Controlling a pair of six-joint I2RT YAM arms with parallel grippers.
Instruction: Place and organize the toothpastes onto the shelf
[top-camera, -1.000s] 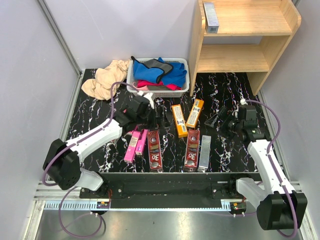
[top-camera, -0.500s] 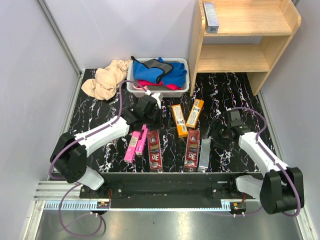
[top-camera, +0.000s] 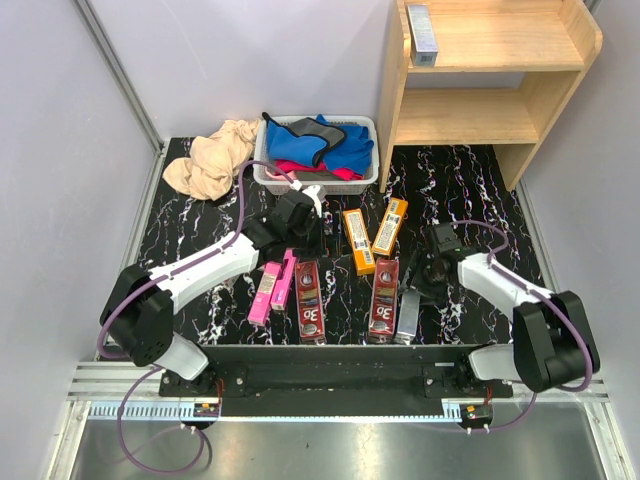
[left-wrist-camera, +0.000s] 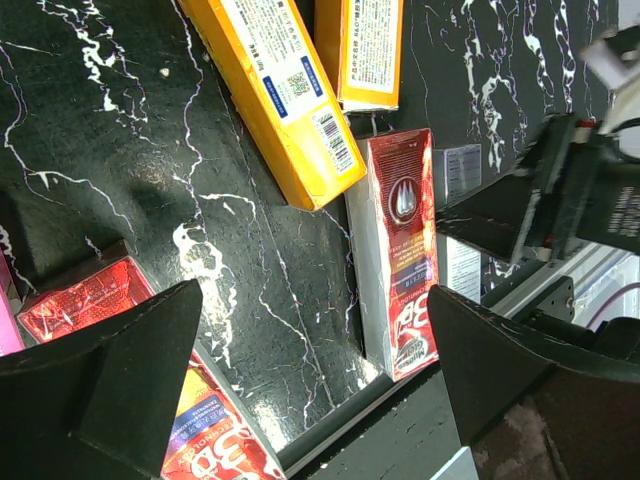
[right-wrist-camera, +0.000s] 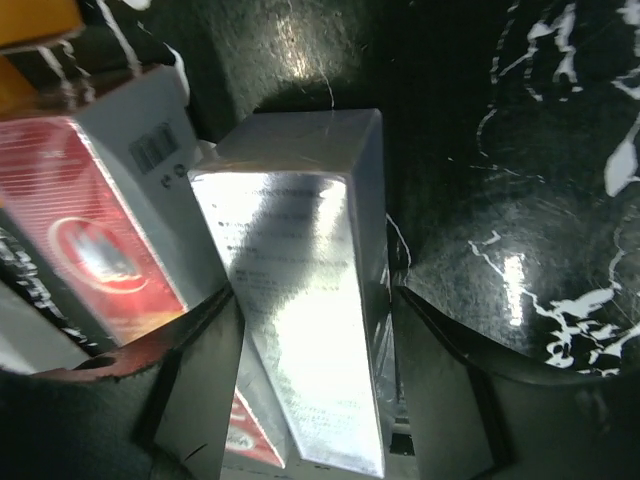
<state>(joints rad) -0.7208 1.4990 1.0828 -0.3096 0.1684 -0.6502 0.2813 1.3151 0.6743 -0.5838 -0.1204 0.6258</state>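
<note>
Silver box (right-wrist-camera: 300, 330) straddled by the right gripper (right-wrist-camera: 318, 295) — at the near edge of the table (top-camera: 190, 250).
It lies flat at the near right end of the row, long axis running near to far, touching a red box (top-camera: 384, 298) on its left. The right gripper sits over it from the right with one finger along each long side, so it spans the short width. Whether the fingers pinch the card or only stand just beside it, I cannot tell. Farther off and to the left, the left gripper (top-camera: 300, 225) hovers with its fingers spread wide and holds nothing — the right arm is plainly the nearer one. Two orange boxes (top-camera: 358, 240) lie beyond the red one. The shelf (top-camera: 470, 115) stands at the far right, well apart from the silver box, so I judge the carry should run away and slightly right.
</note>
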